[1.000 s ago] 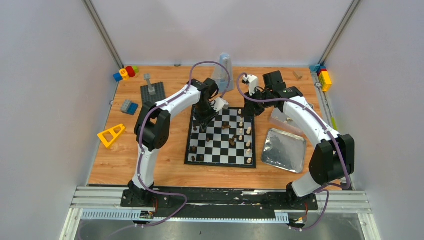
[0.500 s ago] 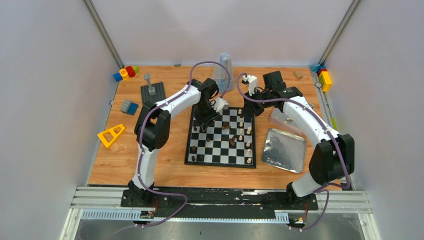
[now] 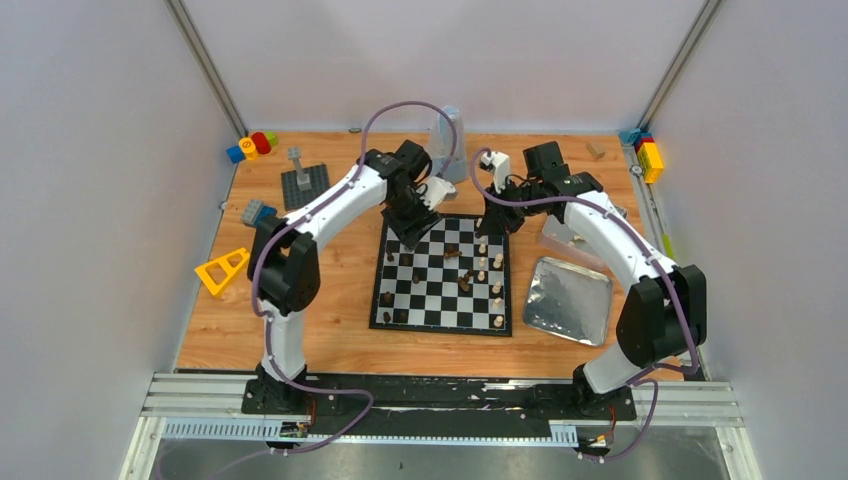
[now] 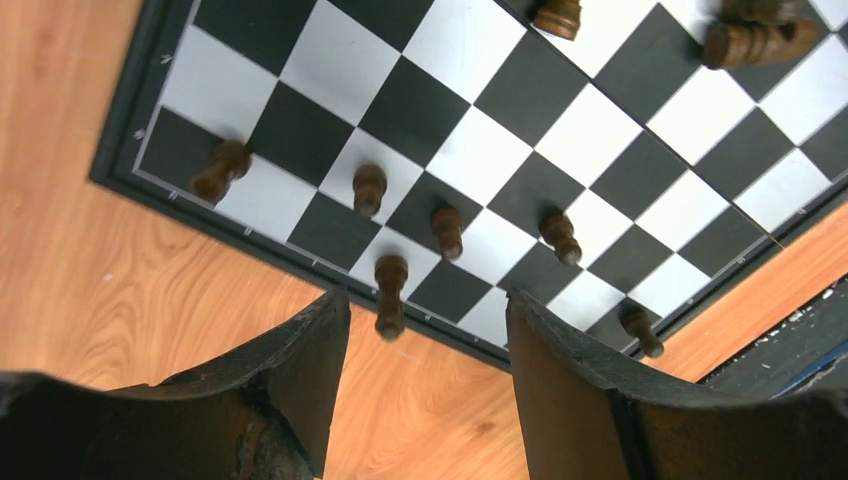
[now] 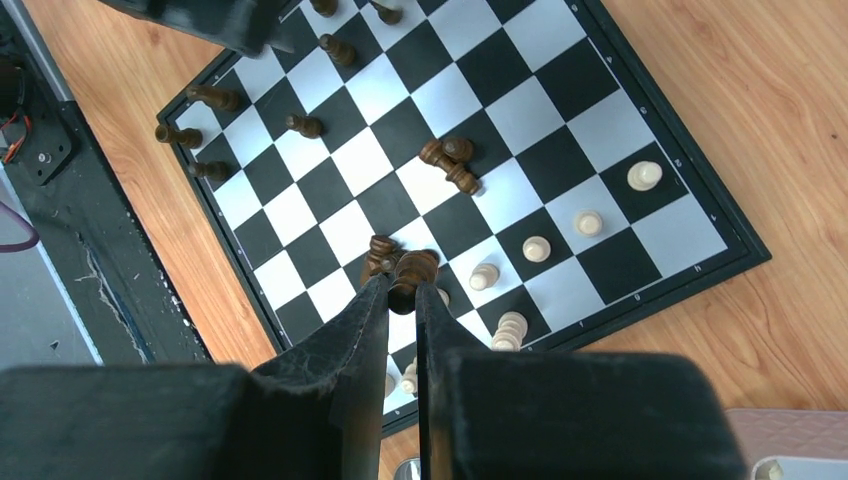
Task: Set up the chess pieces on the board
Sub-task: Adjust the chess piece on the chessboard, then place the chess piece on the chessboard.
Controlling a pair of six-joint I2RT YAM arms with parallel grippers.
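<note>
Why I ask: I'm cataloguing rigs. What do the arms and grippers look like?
Both the left arm and right arm have white tubular links with black joint housings. A purple cable loops along each. The left gripper and right gripper each have two dark, broad, tapering fingers with scuffed, worn surfaces.

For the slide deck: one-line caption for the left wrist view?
Open left gripper hovers over the edge of the board, dark chess pieces standing below.
</note>
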